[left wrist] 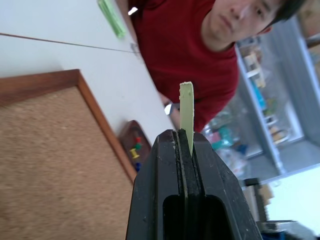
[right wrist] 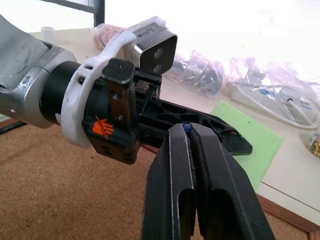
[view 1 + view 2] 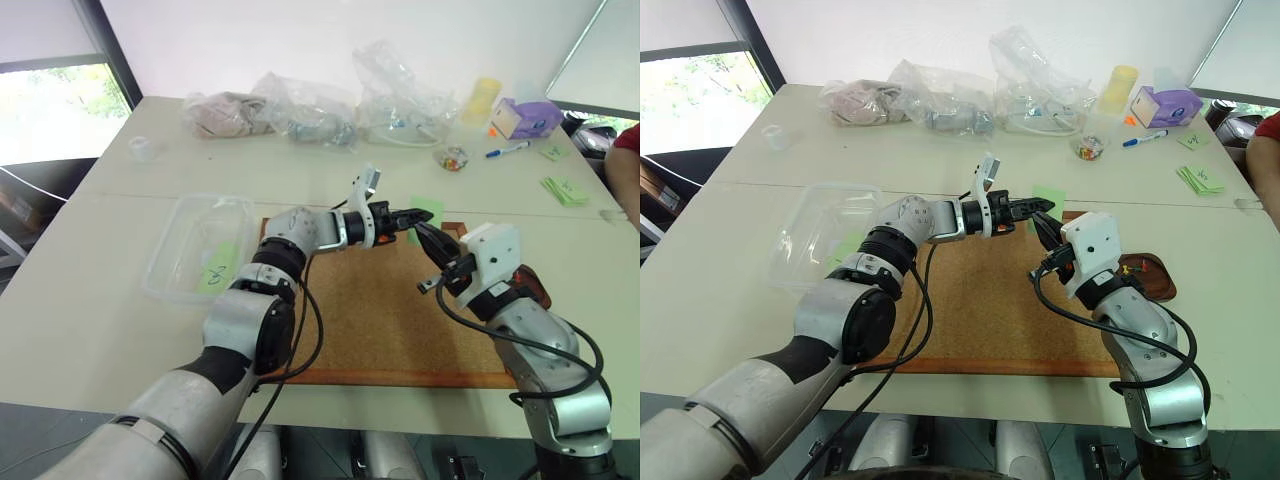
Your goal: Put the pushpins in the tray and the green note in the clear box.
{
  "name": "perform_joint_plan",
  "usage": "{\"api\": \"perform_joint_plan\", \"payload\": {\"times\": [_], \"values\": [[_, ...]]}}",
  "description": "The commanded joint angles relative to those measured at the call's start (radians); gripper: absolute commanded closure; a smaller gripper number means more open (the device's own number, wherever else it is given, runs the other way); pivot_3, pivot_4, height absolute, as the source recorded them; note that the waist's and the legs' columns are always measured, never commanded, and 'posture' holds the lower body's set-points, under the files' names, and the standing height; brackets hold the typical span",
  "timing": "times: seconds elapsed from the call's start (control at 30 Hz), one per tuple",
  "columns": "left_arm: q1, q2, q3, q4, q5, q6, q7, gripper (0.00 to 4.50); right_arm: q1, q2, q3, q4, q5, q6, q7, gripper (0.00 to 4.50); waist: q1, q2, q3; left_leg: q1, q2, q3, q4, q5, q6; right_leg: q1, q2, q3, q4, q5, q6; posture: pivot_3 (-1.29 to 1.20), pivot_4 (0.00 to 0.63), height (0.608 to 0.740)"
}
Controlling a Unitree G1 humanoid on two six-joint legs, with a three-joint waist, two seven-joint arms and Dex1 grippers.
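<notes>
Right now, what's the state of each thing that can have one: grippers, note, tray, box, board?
Left gripper: shut on the small light-green paper note.
Right gripper: shut, with a blue speck at its tips, likely a blue plastic-headed pushpin.
Small dark brown wooden tray: holds red, yellow and blue pins.
Shallow clear plastic box: open, with a marked green slip inside.
Wood-framed cork board: flat on the table.

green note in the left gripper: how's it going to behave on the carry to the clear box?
The green note is probably very light; the left gripper, shut on it, holds it by one edge alone. It stands straight past the fingers here, but thin paper would likely flutter or bend on a fast move. Over the clear box it may drift rather than drop straight.
</notes>
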Motion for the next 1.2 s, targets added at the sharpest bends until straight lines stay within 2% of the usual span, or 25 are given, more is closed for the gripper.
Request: {"api": "perform_joint_plan", "payload": {"times": [0.03, 0.13, 0.2, 0.3, 0.4, 0.57, 0.7, 1.0, 1.1, 1.2], "values": [[0.006, 0.001, -0.014, -0.024, 0.020, -0.032, -0.032, 4.48, -0.004, 0.030, -0.029, -0.081, 0.028, -0.005, -0.034, 4.50, 0.000, 0.000, 0.000, 0.000, 0.000, 0.000, 0.000, 0.000, 0.000, 0.000, 0.000, 0.000, 0.000, 0.000, 0.000, 0.00, 0.150, 0.737], [0.012, 0.008, 0.005, -0.022, 0.012, -0.018, -0.033, 4.48, -0.018, 0.097, -0.091, -0.114, 0.102, 0.026, -0.094, 4.50, 0.000, 0.000, 0.000, 0.000, 0.000, -0.001, 0.000, 0.000, 0.000, 0.000, 0.000, -0.001, 0.000, 0.000, 0.000, 0.00, 0.150, 0.737], [0.030, 0.028, 0.001, -0.074, 0.003, 0.008, -0.061, 4.48, 0.009, 0.138, -0.190, -0.109, 0.137, 0.054, -0.159, 4.50, 0.000, 0.000, 0.000, 0.000, 0.000, -0.001, 0.000, 0.000, 0.000, 0.000, 0.000, -0.001, 0.001, 0.000, 0.000, 0.00, 0.150, 0.737], [0.103, 0.063, -0.071, -0.262, 0.006, 0.046, -0.151, 4.48, 0.060, 0.124, -0.283, -0.057, 0.091, 0.088, -0.217, 4.50, 0.000, 0.000, 0.000, 0.000, 0.000, -0.001, 0.000, 0.000, 0.000, 0.000, -0.001, -0.001, 0.001, 0.000, 0.000, 0.00, 0.150, 0.737], [0.250, 0.117, -0.192, -0.568, -0.011, 0.094, -0.243, 4.48, 0.079, 0.096, -0.355, 0.045, 0.069, 0.115, -0.249, 4.50, -0.004, 0.002, -0.001, 0.000, 0.000, 0.000, 0.000, 0.000, -0.001, 0.000, -0.001, 0.000, 0.001, 0.000, 0.000, 0.00, 0.150, 0.737], [0.382, 0.145, -0.257, -0.825, -0.040, 0.133, -0.232, 4.48, 0.077, 0.060, -0.371, 0.172, 0.079, 0.168, -0.236, 4.50, 0.000, 0.003, -0.001, 0.002, 0.001, 0.000, 0.000, 0.001, -0.002, 0.001, -0.001, 0.000, 0.003, 0.000, 0.000, 0.00, 0.150, 0.737], [0.425, 0.136, -0.253, -0.907, -0.065, 0.160, -0.184, 4.48, 0.055, 0.057, -0.379, 0.246, 0.085, 0.172, -0.240, 4.50, -0.002, 0.004, -0.001, 0.002, 0.000, -0.001, 0.001, 0.002, -0.001, 0.002, -0.001, 0.000, 0.003, 0.000, 0.000, 0.00, 0.150, 0.737], [0.454, 0.121, -0.240, -0.917, -0.103, 0.157, -0.117, 4.48, 0.044, 0.058, -0.391, 0.326, 0.094, 0.154, -0.225, 4.50, -0.002, 0.006, -0.003, 0.002, 0.000, -0.001, 0.001, 0.002, -0.001, 0.002, -0.001, 0.000, 0.003, 0.000, 0.000, 0.00, 0.150, 0.737], [0.458, 0.127, -0.249, -0.918, -0.108, 0.153, -0.114, 4.50, 0.053, 0.062, -0.394, 0.321, 0.093, 0.153, -0.230, 3.58, -0.002, 0.006, -0.003, 0.002, 0.000, -0.001, 0.001, 0.002, -0.001, 0.002, -0.001, 0.000, 0.003, 0.000, 0.000, 0.00, 0.150, 0.737], [0.457, 0.127, -0.256, -0.915, -0.111, 0.148, -0.112, 4.50, 0.059, 0.068, -0.401, 0.318, 0.097, 0.151, -0.236, 2.05, -0.001, 0.006, -0.003, 0.002, 0.000, -0.001, 0.001, 0.002, -0.001, 0.002, -0.001, 0.000, 0.003, 0.000, 0.000, 0.00, 0.150, 0.737]]}}
